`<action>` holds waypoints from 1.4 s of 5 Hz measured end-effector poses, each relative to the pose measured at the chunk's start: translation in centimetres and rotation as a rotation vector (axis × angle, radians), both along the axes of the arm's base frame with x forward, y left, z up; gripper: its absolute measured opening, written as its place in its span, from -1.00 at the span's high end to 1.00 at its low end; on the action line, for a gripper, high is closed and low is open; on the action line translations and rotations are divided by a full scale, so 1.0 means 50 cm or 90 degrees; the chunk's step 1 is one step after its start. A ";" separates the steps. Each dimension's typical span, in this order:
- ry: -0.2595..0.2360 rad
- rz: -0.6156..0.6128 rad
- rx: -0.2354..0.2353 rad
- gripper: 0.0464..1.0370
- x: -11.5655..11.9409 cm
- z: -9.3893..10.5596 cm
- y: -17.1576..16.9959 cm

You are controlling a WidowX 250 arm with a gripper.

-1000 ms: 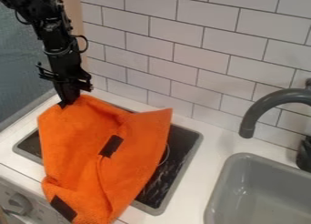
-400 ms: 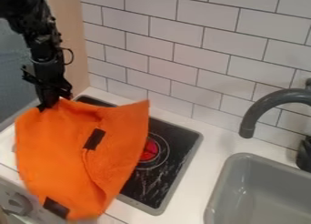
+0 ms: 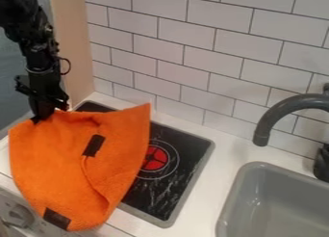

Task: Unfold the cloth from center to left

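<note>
Where your claw (image 3: 38, 118) meets the cloth (image 3: 55, 168), the fabric's upper-left edge is pinched, with the rest spread below and to the right of it in view.

Item: cloth, one, orange. Location: left part of the surface (image 3: 217, 183), over the left side of the cooktop (image 3: 186, 159), its lower end reaching the front edge near the knob (image 3: 19, 214). Long axis: roughly from your grip down to the lower dark patch (image 3: 56, 218). Upper dark patch (image 3: 94, 145): near the middle. Fold line (image 3: 96, 183): running below that patch; the layer to its right looks partly doubled.

Item: claw, one. State: closed on the cloth's edge. Bearing: upper left of the cloth's bulk, so the fabric would trail rightward from you on a leftward pull.

Status, by judgement: spread well underway, final lay unfinished. Next move: ease the held edge left and down to the surface, then release. Risk: too long a pull could drag the lower end off the front edge, or leave the right-hand fold bunched.
</note>
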State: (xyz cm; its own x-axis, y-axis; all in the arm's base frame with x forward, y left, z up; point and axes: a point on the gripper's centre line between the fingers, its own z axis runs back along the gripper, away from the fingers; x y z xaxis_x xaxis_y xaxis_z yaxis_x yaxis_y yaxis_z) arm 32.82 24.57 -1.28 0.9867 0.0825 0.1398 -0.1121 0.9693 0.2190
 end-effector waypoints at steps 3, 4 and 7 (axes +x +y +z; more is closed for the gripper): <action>-0.004 0.011 -0.010 -0.92 -0.003 -0.005 -0.007; -0.014 0.010 -0.025 -0.93 -0.003 0.003 -0.017; -0.115 0.035 -0.050 -0.93 -0.025 0.131 -0.019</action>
State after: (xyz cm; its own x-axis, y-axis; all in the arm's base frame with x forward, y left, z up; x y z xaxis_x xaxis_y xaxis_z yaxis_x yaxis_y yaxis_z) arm 31.58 23.64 5.28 0.9397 0.1530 0.3059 -0.1959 0.9739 0.1149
